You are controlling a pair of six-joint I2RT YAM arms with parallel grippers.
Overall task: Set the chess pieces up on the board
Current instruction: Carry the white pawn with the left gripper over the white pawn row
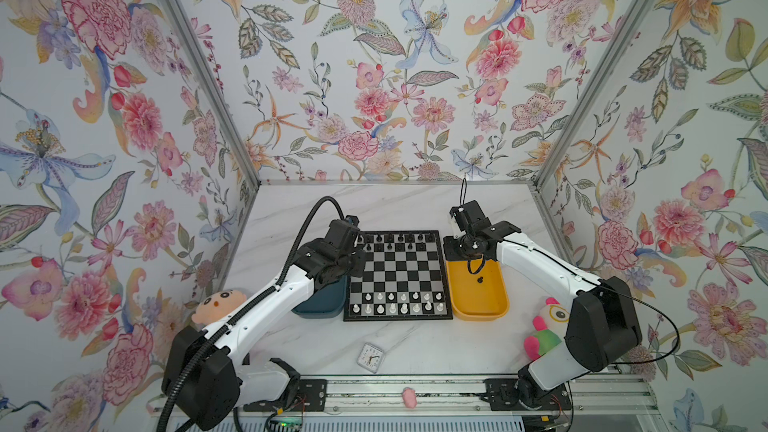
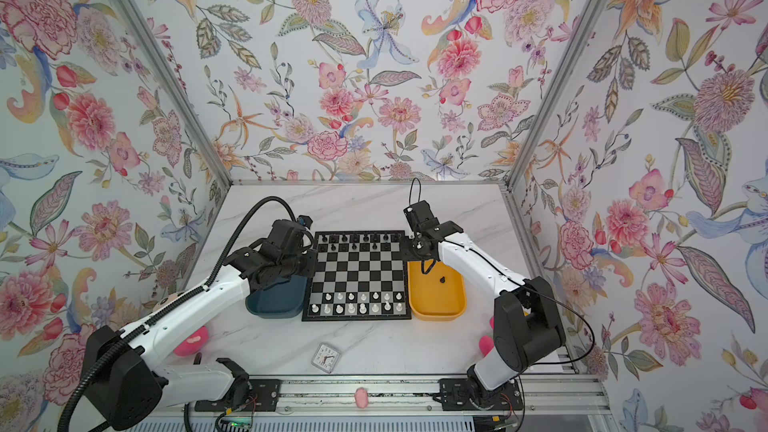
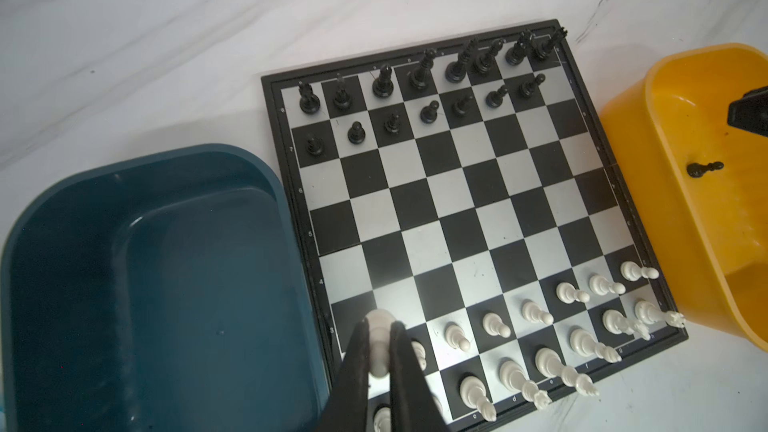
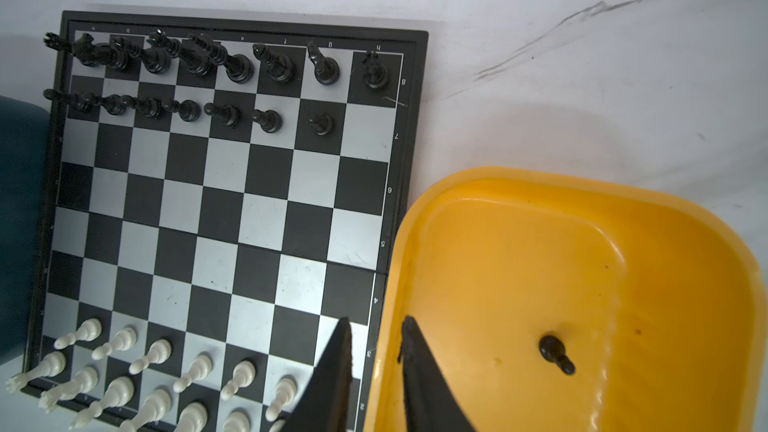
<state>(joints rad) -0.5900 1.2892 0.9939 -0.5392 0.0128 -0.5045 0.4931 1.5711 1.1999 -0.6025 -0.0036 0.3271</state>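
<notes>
The board [image 1: 399,274] lies flat in the middle of the bench [image 1: 415,209], with a teal tray [image 3: 62,209] just beside one edge and a yellow tray [image 4: 519,243] just beside the opposite edge. The black pieces [image 4: 274,66] stand upright on the two far rows. The back row is full, and the pawn row has one bare silver square at the yellow-tray end. The white pieces [image 3: 511,371] stand on the two near rows.

The left tool [image 3: 380,324] is pressed together on a white pawn [image 3: 379,351] – it pinches the piece upright over the near corner of the board, next to the teal tray. I cannot tell whether the pawn's base touches the square.

The right tool [image 4: 376,322] has its jaws slightly spread with nothing between them, and it hangs over the line where the board's border meets the yellow tray's rim. One black pawn [image 4: 557,353] lies on its side in the yellow tray – near the tool, but apart from it.
</notes>
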